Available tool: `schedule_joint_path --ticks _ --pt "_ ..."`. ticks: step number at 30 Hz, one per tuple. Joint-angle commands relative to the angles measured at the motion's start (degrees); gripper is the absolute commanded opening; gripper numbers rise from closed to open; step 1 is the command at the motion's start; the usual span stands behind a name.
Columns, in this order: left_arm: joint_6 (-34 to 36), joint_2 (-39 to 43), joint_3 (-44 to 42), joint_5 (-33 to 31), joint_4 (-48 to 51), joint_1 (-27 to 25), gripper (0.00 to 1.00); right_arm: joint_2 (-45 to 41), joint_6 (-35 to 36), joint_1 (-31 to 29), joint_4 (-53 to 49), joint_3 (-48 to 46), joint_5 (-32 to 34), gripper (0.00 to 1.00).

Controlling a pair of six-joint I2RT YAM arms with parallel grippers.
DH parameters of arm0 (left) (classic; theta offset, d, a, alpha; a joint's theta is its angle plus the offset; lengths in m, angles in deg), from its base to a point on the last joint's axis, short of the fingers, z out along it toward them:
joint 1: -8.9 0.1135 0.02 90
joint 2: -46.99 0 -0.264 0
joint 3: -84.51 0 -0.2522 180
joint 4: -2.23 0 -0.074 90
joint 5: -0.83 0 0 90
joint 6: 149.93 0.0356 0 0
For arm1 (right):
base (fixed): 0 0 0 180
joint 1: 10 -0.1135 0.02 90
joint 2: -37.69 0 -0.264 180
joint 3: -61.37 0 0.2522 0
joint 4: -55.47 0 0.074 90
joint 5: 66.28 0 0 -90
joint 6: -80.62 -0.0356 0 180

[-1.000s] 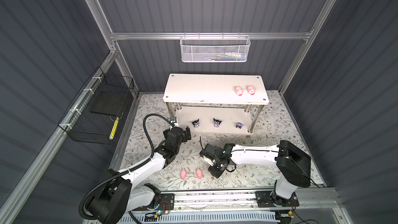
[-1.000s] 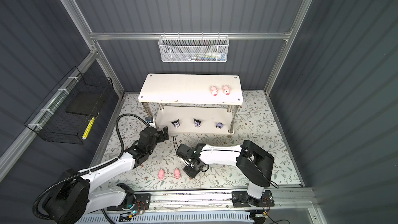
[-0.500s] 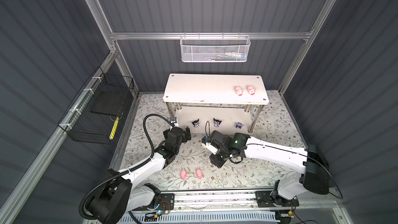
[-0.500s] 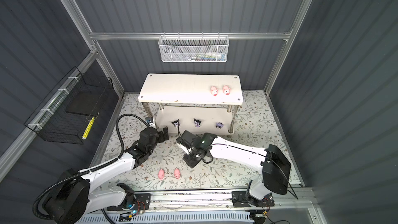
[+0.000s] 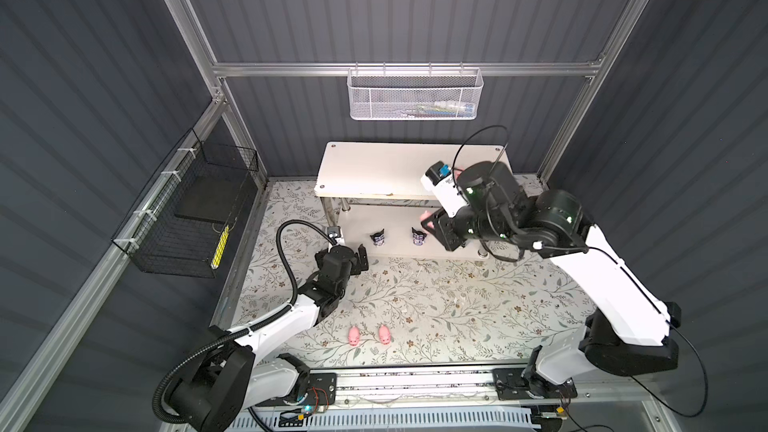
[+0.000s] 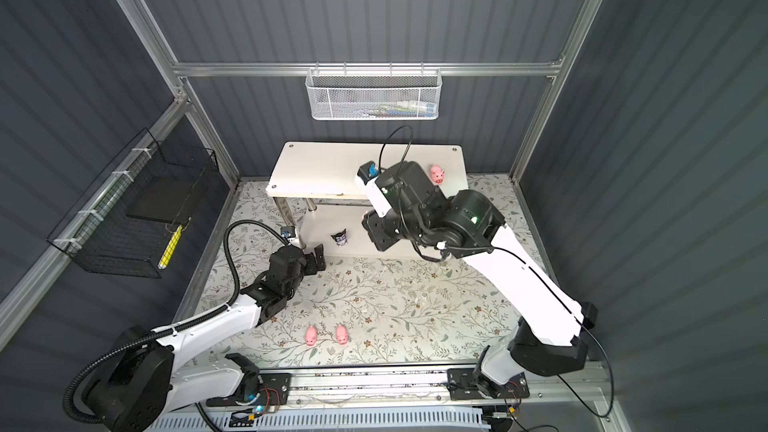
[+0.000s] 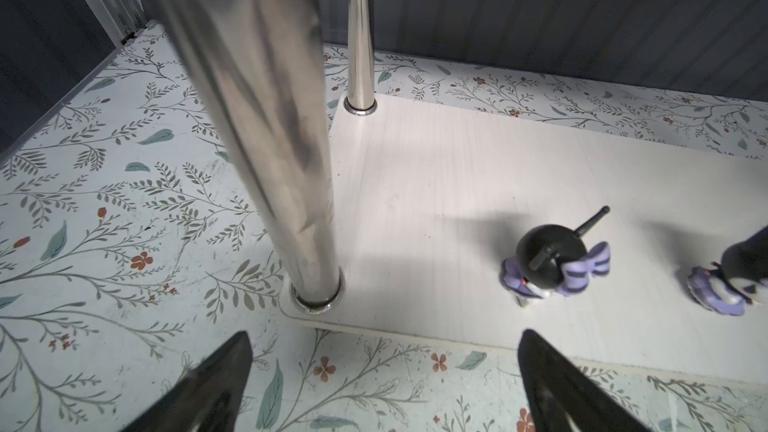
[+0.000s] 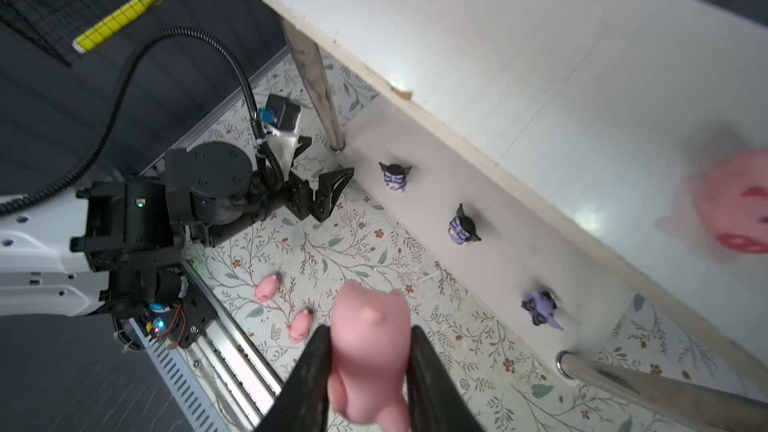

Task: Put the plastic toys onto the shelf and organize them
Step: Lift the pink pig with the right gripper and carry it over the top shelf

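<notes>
Hanging raised at the front edge of the shelf (image 5: 374, 168) in both top views, the right gripper (image 5: 429, 221) is showing a scrap of pink at its tip. The left gripper (image 5: 351, 252) is hovering low over the counter (image 5: 457, 305) by the shelf's left front leg, its jaws spread wide and holding nothing. Two loose pigs (image 5: 354, 335) are lying side by side on the counter near the front rail, well apart from the shelf. Three purple figures (image 5: 377, 238) are standing on the lower board (image 5: 399, 222). In a top view another pig (image 6: 436, 173) is sitting on the top board (image 6: 332, 168) near its right end, just beside the arm.

Through the left wrist view, the left gripper (image 7: 384, 334) is gaping wide with nothing between its fingers (image 7: 224, 371), its tips hanging over the counter right at the lower board's front edge. One purple figure is standing on that board, a second is peeking in at the frame's edge, and a shiny leg (image 7: 270, 139) is rising close by.

Through the right wrist view, the right gripper (image 8: 371, 328) is pinching a pink pig (image 8: 370, 309) by its sides, holding it up off the counter. Beyond it, three purple figures are lining the lower board, the two loose pigs are lying on the counter, and a blurred pig is sitting on the top board.
</notes>
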Motion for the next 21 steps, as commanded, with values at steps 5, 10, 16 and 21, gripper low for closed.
schedule_joint_path --ticks 5,10,16,21 --pt "-0.8 1.4 -0.9 0.1 -0.5 0.5 0.99 10.2 0.4 7.5 -4.0 15.4 0.8 0.32" --pt "-2.2 2.0 -1.8 0.8 -1.6 0.5 1.0 16.8 -0.5 13.7 -4.4 22.4 -2.2 0.32" --pt "-3.6 1.4 -2.8 2.4 -2.5 0.5 0.99 19.3 -0.9 17.6 -2.5 22.5 -4.5 0.32" --pt "-3.4 1.0 -2.9 2.7 -2.7 0.5 1.0 20.7 -0.7 18.1 -2.2 22.2 -3.8 0.32"
